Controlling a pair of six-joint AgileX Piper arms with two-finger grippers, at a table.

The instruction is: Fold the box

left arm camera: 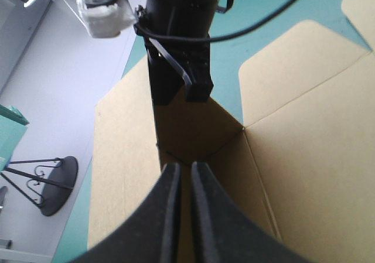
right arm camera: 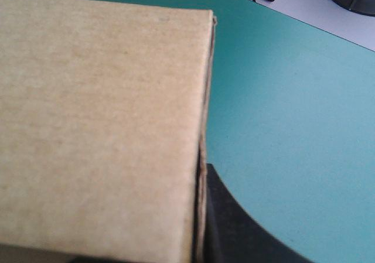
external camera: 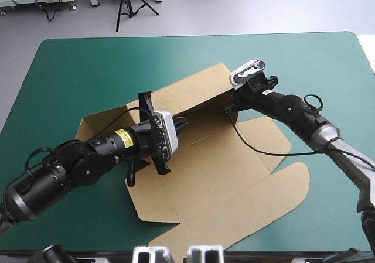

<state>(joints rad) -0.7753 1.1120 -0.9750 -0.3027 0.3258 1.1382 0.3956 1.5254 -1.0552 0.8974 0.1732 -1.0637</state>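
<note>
Board shows as a thin brown strip between the left fingers [left arm camera: 167,216], which are all but pressed together on the box [external camera: 228,175]. Just ahead of them two raised walls meet in a shadowed corner. There the right fingers [right arm camera: 234,228] pinch a wall, its edge caught between them. The left fingers reach inside the half-raised tray, which holds nothing else that shows. Beside them its floor and outer flaps lie flat on the teal-green desk [external camera: 76,64].
</note>
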